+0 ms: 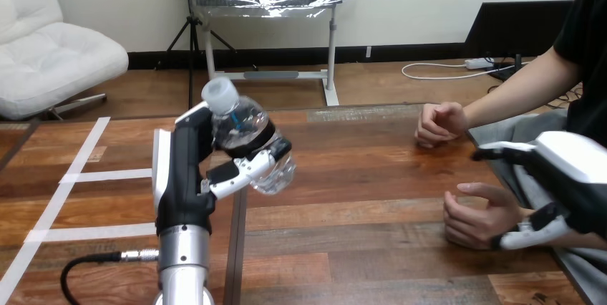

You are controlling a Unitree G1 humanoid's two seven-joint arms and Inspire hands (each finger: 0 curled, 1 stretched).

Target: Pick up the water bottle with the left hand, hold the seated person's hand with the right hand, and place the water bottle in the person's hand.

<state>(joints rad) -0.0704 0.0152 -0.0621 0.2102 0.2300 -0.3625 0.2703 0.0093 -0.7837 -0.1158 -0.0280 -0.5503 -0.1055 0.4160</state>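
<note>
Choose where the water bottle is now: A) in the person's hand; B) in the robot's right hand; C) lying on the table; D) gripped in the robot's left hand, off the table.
D: the left hand curls its fingers round the water bottle, raised above the table.

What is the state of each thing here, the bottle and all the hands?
water bottle: capped, tilted, lifted off the table.
left hand: shut around the water bottle.
right hand: beside the wrist of the person's nearer hand; grip unclear.
person's nearer hand: curled, empty.
person's farther hand: loose fist.
</note>
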